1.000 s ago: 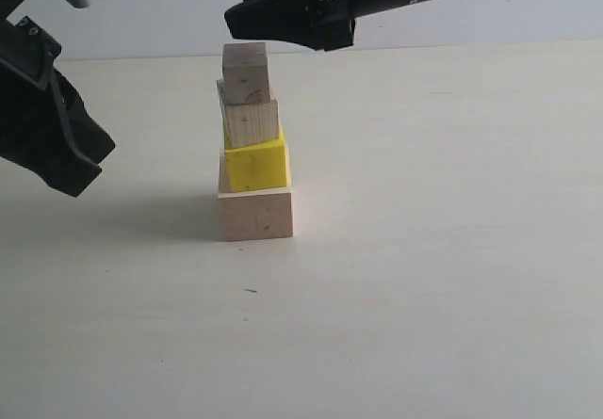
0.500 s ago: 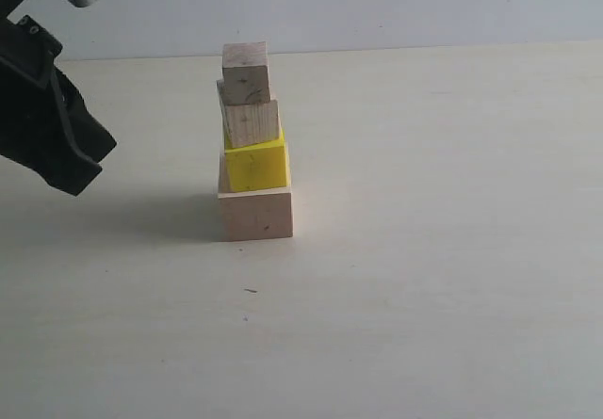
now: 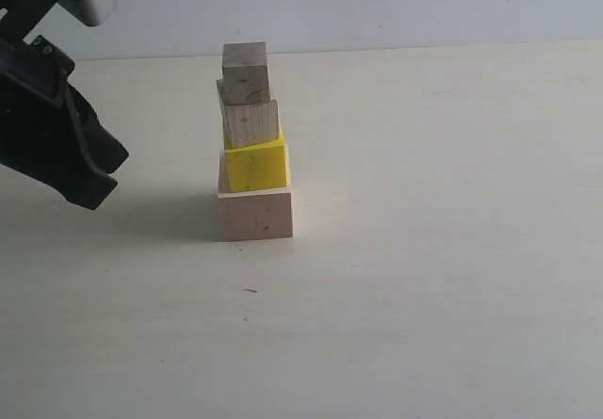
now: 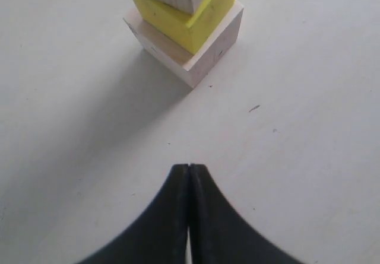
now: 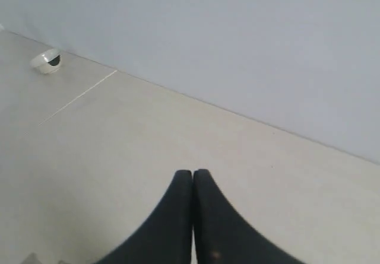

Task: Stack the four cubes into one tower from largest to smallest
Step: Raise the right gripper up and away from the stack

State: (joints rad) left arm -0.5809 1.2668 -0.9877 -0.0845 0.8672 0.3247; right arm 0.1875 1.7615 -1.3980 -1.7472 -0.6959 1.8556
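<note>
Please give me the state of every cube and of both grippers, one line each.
large pale wood cube: rests on the table, lowest of the four.
yellow cube: sits on the large pale wood cube, not held.
lower small wood cube: on the yellow cube, slightly askew.
top small wood cube: uppermost, not held.
left gripper: shut, empty, apart from the cubes.
right gripper: shut, empty.
</note>
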